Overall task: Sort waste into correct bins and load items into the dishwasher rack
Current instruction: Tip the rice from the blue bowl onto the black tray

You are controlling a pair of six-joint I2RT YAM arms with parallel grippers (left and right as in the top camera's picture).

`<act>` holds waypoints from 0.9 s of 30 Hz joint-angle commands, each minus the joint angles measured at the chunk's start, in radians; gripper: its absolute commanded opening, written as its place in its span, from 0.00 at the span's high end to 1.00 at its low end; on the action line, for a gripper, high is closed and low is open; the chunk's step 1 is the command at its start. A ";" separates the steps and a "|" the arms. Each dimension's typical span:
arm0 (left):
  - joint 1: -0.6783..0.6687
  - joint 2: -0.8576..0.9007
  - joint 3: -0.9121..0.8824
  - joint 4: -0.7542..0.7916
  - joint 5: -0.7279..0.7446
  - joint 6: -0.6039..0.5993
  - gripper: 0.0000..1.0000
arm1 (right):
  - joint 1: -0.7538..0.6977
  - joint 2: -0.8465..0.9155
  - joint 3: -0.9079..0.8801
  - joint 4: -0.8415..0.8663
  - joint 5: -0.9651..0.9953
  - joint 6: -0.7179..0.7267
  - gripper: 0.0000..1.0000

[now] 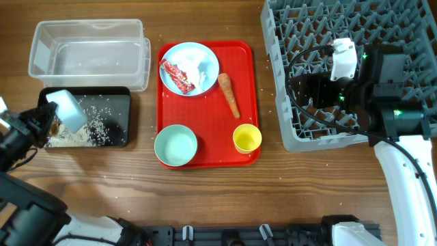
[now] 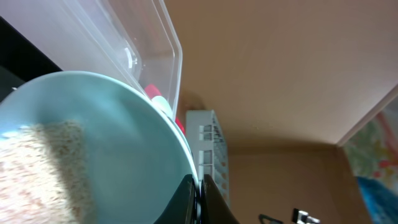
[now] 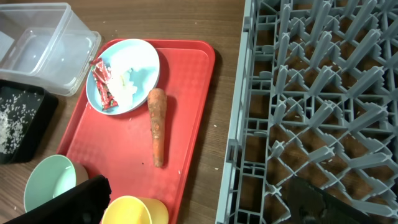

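Observation:
My left gripper (image 1: 53, 116) is shut on the rim of the pale blue bowl (image 1: 70, 109) and holds it tilted over the black tray (image 1: 116, 102), where white rice (image 1: 89, 133) lies. In the left wrist view the jaws (image 2: 198, 200) pinch the bowl (image 2: 112, 137), with rice (image 2: 50, 162) still inside. The blue plate (image 1: 184, 56) holds the red wrapper (image 1: 177, 76) and white tissue (image 1: 201, 68). The carrot (image 1: 229, 94), green bowl (image 1: 175, 145) and yellow cup (image 1: 246, 138) sit on the red tray. My right gripper (image 3: 205, 208) is open and empty over the grey rack's (image 1: 355, 41) front-left corner. I cannot make out the brown scrap.
The clear tub (image 1: 89, 51) stands behind the black tray and holds a few grains. The red tray (image 1: 208, 160) lies between the bins and the rack. Stray rice grains are scattered on the wooden table.

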 commanded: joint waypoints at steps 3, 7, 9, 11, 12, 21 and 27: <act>0.005 0.070 -0.008 0.000 0.179 -0.013 0.96 | -0.004 0.008 0.006 -0.001 0.003 -0.009 0.06; 0.005 0.071 -0.008 -0.002 0.180 -0.038 0.96 | -0.004 0.008 0.006 -0.002 0.003 -0.009 0.07; 0.005 0.071 -0.008 -0.002 0.179 -0.082 0.96 | -0.004 0.008 0.006 -0.001 0.003 -0.009 0.06; 0.005 0.071 -0.008 -0.003 0.179 -0.084 0.96 | -0.004 0.008 0.006 -0.001 0.003 -0.010 0.06; 0.005 0.071 -0.008 -0.003 0.179 -0.084 0.96 | -0.004 0.008 0.006 -0.001 0.003 -0.009 0.06; 0.005 0.069 -0.008 -0.105 0.179 -0.102 0.96 | -0.004 0.008 0.006 -0.002 0.003 -0.009 0.07; 0.004 0.068 -0.008 -0.112 0.179 -0.107 0.96 | -0.004 0.008 0.006 -0.003 0.003 -0.010 0.07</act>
